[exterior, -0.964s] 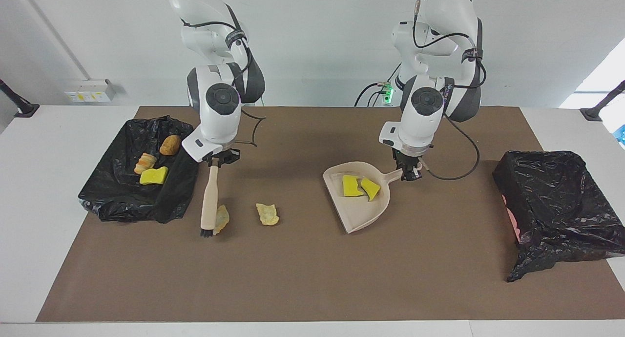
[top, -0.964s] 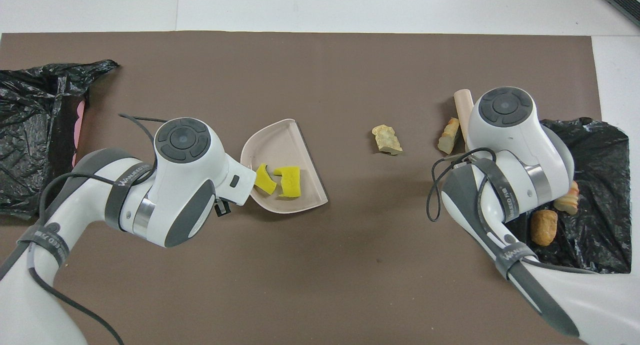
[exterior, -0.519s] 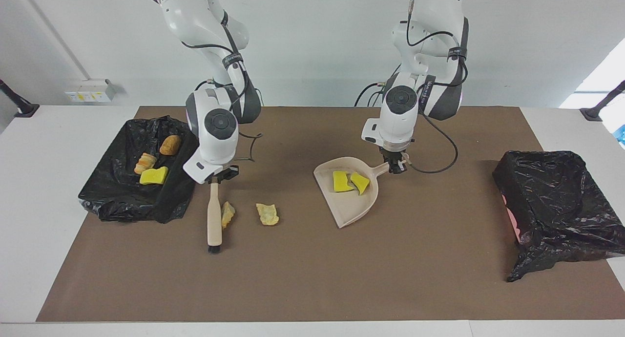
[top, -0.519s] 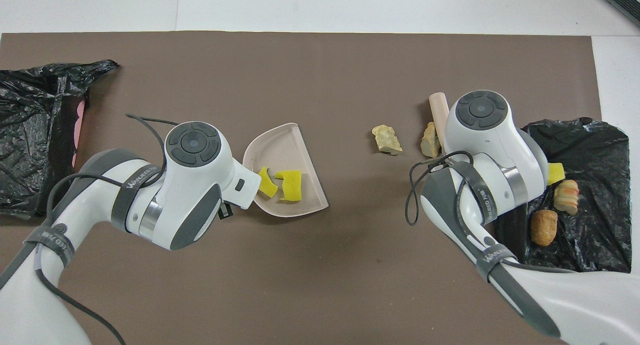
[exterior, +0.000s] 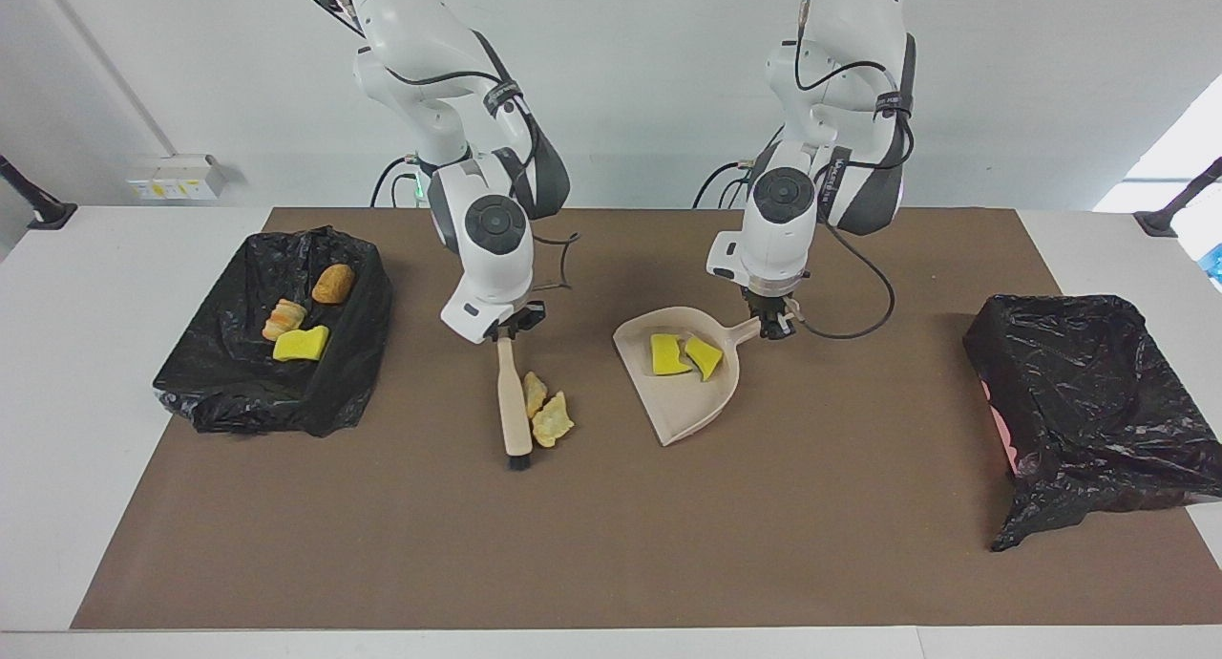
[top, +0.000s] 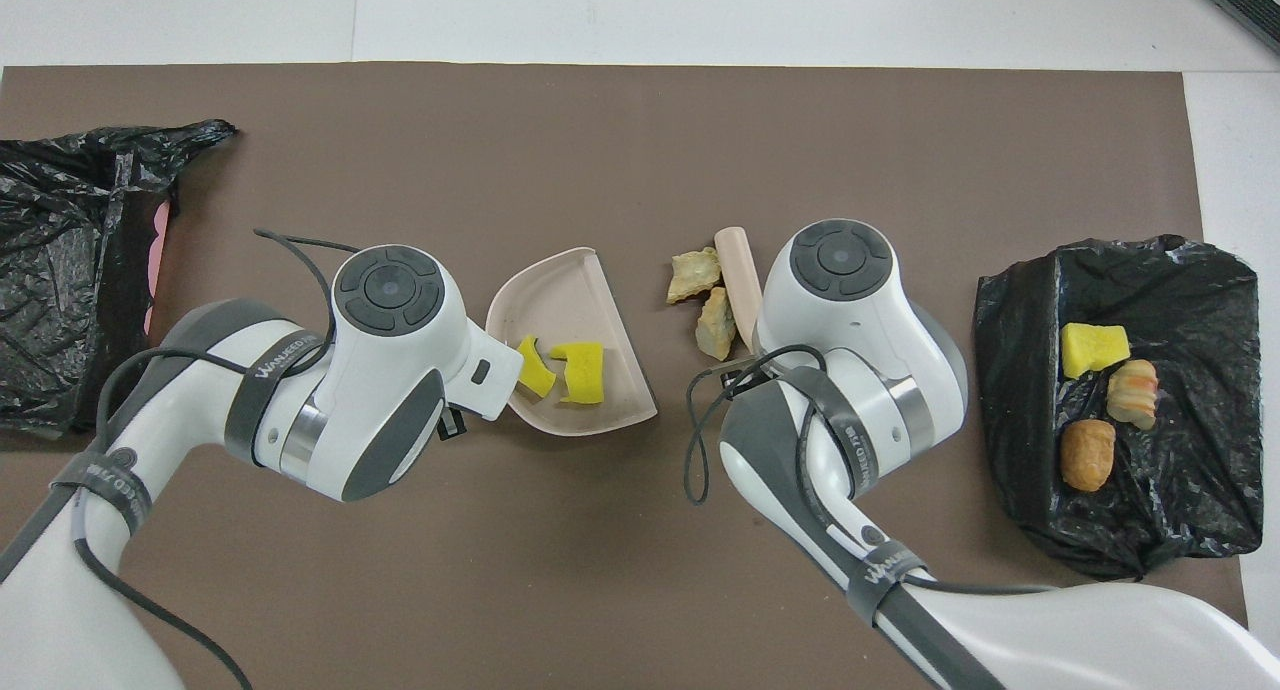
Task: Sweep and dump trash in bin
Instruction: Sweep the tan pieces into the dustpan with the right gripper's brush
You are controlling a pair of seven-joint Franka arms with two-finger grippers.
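Beside two crumbly tan lumps (exterior: 544,409), right end effector (exterior: 506,329) clamps a smooth brush (exterior: 514,401); left end effector (exterior: 775,320) grips the beige dustpan (exterior: 683,392).

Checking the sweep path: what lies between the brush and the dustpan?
Two tan scraps, bunched against the brush; then bare mat up to the dustpan. The facing view shows it.

- A dark strap (top: 272,383) round the left arm bore white lettering that seemed to read "WANJEED".
- A like strap (top: 880,570) on the right arm carried the same partly legible word.
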